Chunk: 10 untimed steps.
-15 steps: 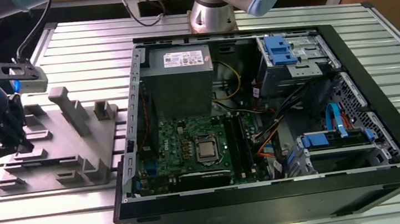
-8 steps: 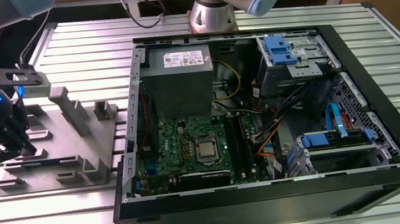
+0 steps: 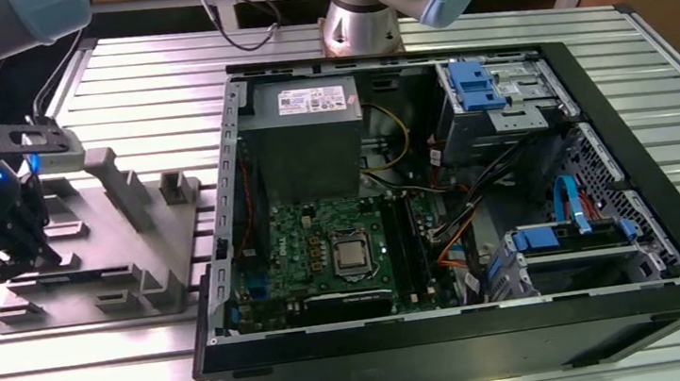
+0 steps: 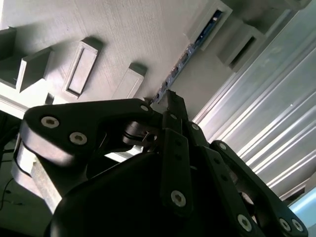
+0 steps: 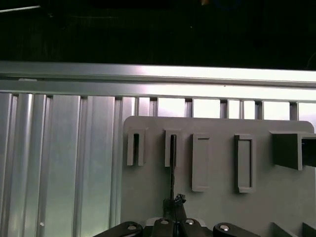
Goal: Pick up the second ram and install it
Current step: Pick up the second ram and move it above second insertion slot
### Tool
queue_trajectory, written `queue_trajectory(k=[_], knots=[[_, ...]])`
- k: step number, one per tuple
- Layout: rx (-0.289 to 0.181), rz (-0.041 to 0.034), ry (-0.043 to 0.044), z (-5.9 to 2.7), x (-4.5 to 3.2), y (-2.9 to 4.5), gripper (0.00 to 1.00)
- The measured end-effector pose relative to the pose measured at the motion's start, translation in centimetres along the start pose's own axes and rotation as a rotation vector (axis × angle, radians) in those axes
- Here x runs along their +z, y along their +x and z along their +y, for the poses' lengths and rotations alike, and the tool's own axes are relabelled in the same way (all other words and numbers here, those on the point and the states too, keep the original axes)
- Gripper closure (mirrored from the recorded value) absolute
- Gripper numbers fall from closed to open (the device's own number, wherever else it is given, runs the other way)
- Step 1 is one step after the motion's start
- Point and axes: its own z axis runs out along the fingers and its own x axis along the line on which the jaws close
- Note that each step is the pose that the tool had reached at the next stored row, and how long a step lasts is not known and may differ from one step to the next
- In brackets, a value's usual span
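Claw (image 3: pixel 16 255) is over the grey holder (image 3: pixel 108 262), which sits on the slatted metal table (image 3: pixel 112 72) at the exterior view's left, just beside the open computer case (image 3: pixel 665 213).

Memory stick (image 5: pixel 172 168): in the first wrist view I see it edge-on as a thin dark line. It runs from the second slotted block of the holder (image 5: pixel 276 197) straight back into the tip of the claw (image 5: pixel 174 203). In the second wrist view the stick (image 4: pixel 190 49) stands on its long edge on the holder (image 4: pixel 138 34), with its far end in a slotted block and its near end meeting the claw (image 4: pixel 168 101).

Claw state: the black links are folded in tight and the two fingertips (image 4: pixel 174 106) meet at the stick's near end. I log it as clenched on the memory stick. The stick looks seated in the holder rather than lifted, though the contact line along its lower edge is hard to make out.

Hidden or unclear:
- In the exterior view the stick is hard to pick out; it shows only as a dark strip in front of the claw.
- The claw's own body blocks the near part of the holder in both wrist views.
- The arm is cut off at the exterior view's left edge.

Inside the case, the long black slots (image 3: pixel 403 250) lie to the right of the processor on the green board (image 3: pixel 307 237), well apart from the claw.
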Motion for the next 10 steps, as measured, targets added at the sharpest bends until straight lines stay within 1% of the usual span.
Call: queue_trajectory(k=[5, 8, 10], knots=[[0.000, 0.0000, 0.0041, 0.29, 0.89, 0.01, 0.93], [0.000, 0.0001, 0.0097, 0.32, 1.01, 0.01, 0.93], [0.001, -0.0002, 0.0108, 0.32, 1.14, 0.01, 0.93]])
